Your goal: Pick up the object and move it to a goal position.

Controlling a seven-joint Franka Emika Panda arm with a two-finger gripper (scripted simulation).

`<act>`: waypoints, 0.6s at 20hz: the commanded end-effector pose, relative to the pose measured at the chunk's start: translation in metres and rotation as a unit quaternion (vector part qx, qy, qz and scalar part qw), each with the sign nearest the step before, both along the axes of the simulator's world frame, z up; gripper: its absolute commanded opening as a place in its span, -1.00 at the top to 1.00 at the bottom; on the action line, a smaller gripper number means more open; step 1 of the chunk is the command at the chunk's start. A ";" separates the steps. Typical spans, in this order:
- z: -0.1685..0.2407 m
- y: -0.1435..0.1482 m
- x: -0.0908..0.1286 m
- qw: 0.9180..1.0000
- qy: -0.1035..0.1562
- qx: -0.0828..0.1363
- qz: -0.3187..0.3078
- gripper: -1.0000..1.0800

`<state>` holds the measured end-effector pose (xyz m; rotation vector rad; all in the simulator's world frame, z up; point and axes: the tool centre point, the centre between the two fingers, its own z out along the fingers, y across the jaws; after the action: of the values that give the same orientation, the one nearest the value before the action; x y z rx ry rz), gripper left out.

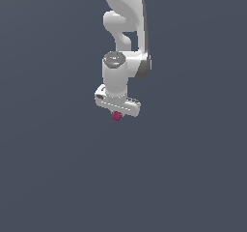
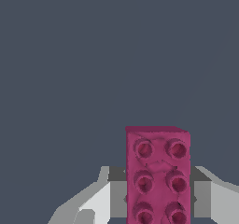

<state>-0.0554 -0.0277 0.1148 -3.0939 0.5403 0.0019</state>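
The object (image 2: 158, 174) is a magenta oblong block with two rows of round bumps. In the wrist view it fills the space between my gripper's two grey fingers (image 2: 117, 197), which press its long sides. My gripper (image 2: 158, 199) is shut on it. In the exterior view the white arm hangs down in the middle, and only a small magenta bit of the object (image 1: 116, 115) shows under the gripper (image 1: 117, 114). The gripper's fingers are hidden there by the hand.
A plain dark grey-blue surface fills both views all round the arm. The white arm's links (image 1: 126, 23) rise to the top of the exterior view. No other objects or edges show.
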 end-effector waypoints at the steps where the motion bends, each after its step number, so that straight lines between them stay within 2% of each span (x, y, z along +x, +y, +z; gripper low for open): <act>1: 0.023 0.000 -0.007 1.000 0.000 0.000 0.000 1.00; 12: 0.136 -0.003 -0.036 1.000 0.000 0.000 0.000 1.00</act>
<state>-0.0871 -0.0305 0.2337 -3.0940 0.5414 0.0008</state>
